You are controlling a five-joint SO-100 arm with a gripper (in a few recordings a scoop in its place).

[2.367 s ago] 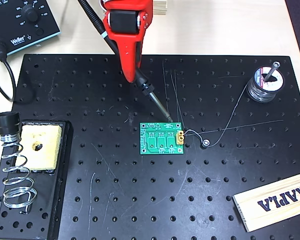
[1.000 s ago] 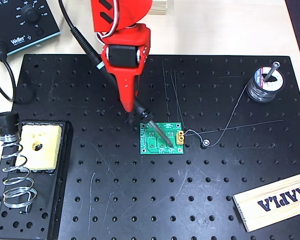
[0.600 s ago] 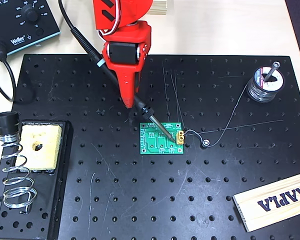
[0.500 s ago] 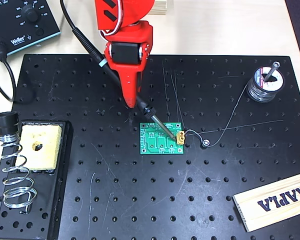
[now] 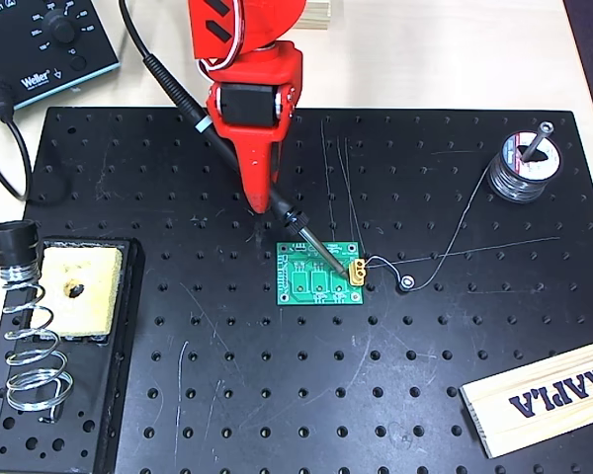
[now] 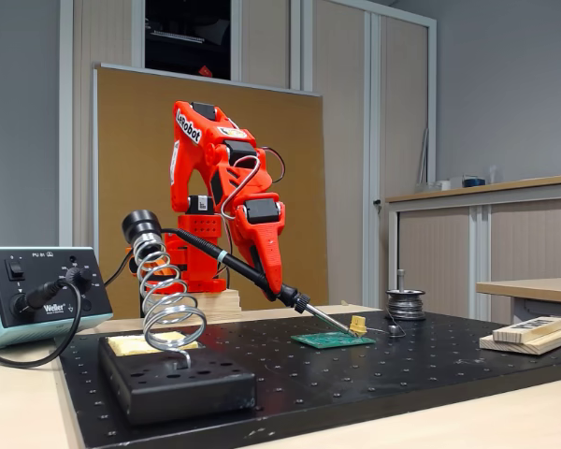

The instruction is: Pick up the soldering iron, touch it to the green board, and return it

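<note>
One slip risked here: gripper clamped on soldering iron, tip resting on green board beside its yellow connector. Pressing harder could skid the loose board or snag the wire near the connector.

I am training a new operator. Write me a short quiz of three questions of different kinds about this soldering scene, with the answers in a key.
1. True or false: the gripper holds the soldering iron.
2. The iron's tip rests near which part of the green board? A) the yellow connector B) the left edge C) the bottom edge
3. Fill in: in the overhead view, the yellow sponge lies beside the coiled ____ holder.

Key: 1 true; 2 A; 3 spring
</note>
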